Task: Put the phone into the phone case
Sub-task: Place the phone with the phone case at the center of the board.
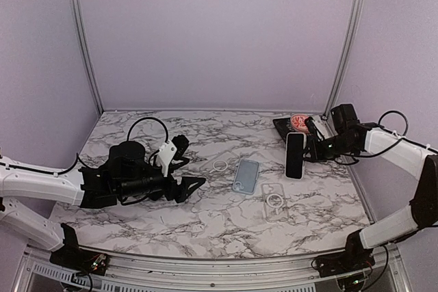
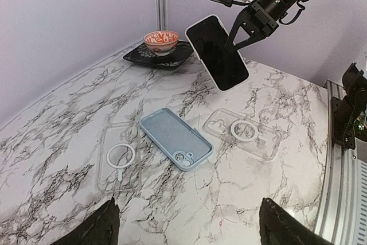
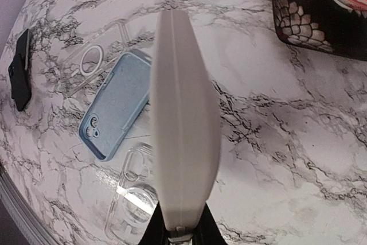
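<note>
Gripping the phone point(image 1: 295, 155) by the middle of one long side, the right fingers point(image 1: 311, 146) are closed narrowly on it and hold it clear of the table point(image 1: 137, 237), on the right side. The phone hangs tilted: its dark screen faces the left arm, and its white edge fills the middle of the right wrist view. It touches none of the cases.

Three cases lie flat on the marble table, apart from one another. The blue phone case point(image 1: 246, 176) sits near the middle with its hollow side up and its camera cut-out at the near end. Just beside it, nearer the right arm's base, lies a clear case with a white ring point(image 1: 274, 200). A second clear ringed case point(image 1: 220, 165) lies on the blue one's other side, towards the left arm. The phone is closest to the first clear case, with the blue one a little further off.

Behind the phone, at the back right corner, a dark plate point(image 1: 280, 126) carries a small red-and-white bowl point(image 1: 300, 122).

The left fingers point(image 1: 193, 184) are spread wide and hold nothing. They hover well above the left of the table and point at the cases.
</note>
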Tool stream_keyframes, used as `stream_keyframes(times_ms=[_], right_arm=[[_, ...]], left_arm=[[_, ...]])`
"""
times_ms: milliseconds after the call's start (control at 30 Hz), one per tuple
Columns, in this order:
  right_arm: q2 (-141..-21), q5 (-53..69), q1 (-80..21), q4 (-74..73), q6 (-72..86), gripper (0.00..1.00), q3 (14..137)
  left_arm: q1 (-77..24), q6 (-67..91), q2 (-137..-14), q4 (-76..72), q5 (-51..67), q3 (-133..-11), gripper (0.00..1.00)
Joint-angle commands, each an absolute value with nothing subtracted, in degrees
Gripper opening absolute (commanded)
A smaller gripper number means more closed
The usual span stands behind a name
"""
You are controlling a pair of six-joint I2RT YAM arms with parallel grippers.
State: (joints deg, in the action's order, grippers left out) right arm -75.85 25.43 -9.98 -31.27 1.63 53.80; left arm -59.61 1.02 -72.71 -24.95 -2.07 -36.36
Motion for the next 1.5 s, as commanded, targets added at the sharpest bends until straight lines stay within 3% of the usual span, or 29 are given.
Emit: stream_keyframes(times_ms=[0,433,600,933,1200,1300,1467], right_arm=[[-75.2,23.1,-6.7,-36.7,3.0,0.00,56.5],[-88.2,30.8,-0.7,-40.9,-3.5,0.00,57.9],[-96.0,23.3,1.5,-44.1,-6.1,0.16,63.7],[-104.4,15.8,1.8,-44.2,-7.6,0.18,66.7],[-105.1,13.2,1.8,-41.7,-5.4,0.21,65.2],[-103.9,9.2,1.8,-42.5,-4.2,0.28,65.3],[-96.2,0.9,-0.7,-41.3,-0.4,0.31,66.8]], left_arm=[[-59.6,-1.8,-72.6,-21.4,-4.1,-38.6,0.85],[-59.6,-3.5,-70.2,-20.8,-5.5,-37.2,0.85],[-59.6,-4.1,-69.7,-20.6,-6.3,-37.0,0.85],[-59.5,-5.0,-69.9,-19.6,-8.3,-37.5,0.86],[-59.6,-4.3,-69.8,-18.5,-8.7,-38.0,0.86],[-59.6,-3.6,-68.8,-18.0,-9.1,-37.9,0.89],[-59.5,0.4,-67.9,-16.2,-18.2,-38.4,0.93]])
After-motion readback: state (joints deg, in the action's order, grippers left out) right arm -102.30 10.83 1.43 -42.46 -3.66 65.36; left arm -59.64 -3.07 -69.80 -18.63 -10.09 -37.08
